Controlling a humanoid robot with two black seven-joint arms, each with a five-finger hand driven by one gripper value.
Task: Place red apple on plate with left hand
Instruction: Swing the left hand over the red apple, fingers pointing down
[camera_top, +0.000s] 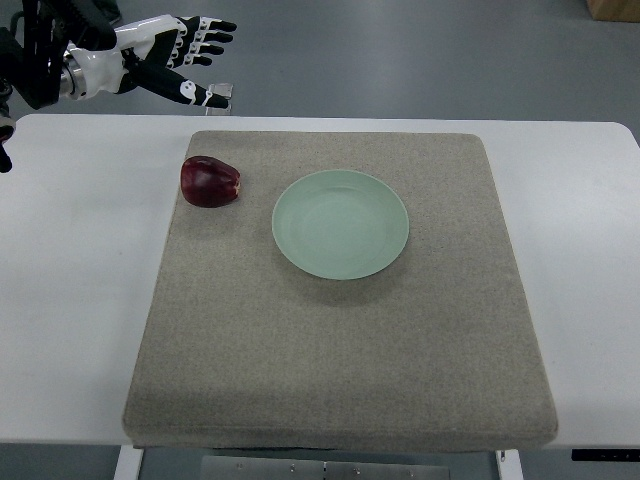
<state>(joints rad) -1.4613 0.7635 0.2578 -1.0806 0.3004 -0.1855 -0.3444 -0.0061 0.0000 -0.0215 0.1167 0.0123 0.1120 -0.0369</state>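
Note:
A dark red apple (210, 181) lies on the grey mat (340, 350), near its far left corner. To its right, a short gap away, sits a pale green plate (341, 223) with nothing on it. My left hand (190, 55) hovers beyond the table's far edge at the upper left, fingers spread and holding nothing. It is well above and behind the apple. The right arm does not show.
The mat rests on a white table (70, 280) whose far edge runs just below my hand. Grey floor lies beyond. A brown box corner (615, 8) shows at the top right.

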